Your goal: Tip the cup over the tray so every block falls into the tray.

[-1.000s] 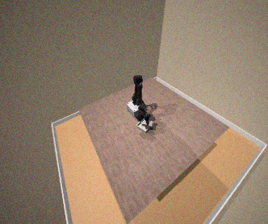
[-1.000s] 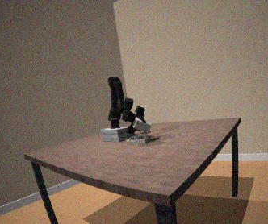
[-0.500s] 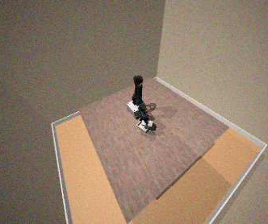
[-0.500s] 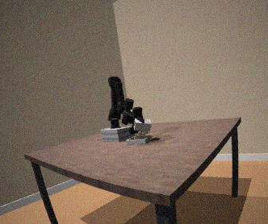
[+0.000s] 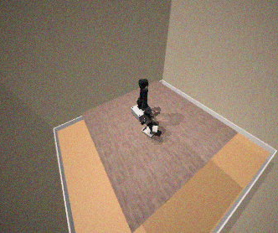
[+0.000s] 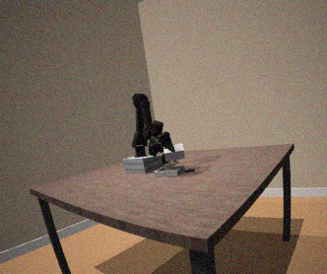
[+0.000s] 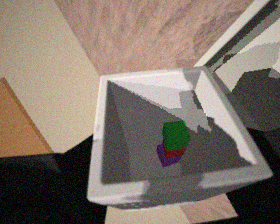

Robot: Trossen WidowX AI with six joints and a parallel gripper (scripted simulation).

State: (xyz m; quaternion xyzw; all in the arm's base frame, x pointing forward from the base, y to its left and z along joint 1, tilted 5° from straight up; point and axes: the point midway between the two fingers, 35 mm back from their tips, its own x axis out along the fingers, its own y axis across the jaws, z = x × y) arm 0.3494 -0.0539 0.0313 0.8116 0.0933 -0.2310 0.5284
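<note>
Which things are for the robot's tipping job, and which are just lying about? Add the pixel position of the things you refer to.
For the job:
- gripper (image 5: 151, 126) (image 6: 170, 151) (image 7: 152, 121), holding the cup
- cup (image 5: 155, 129) (image 6: 178, 155) (image 7: 95, 165)
- green block (image 7: 176, 135), red block (image 7: 175, 152), purple block (image 7: 165, 159), inside the cup
- tray (image 5: 146, 132) (image 6: 167, 173) (image 7: 229, 33)

Maybe just there:
- pale box (image 5: 137, 111) (image 6: 136, 166) by the arm's foot; I can't tell its use
</note>
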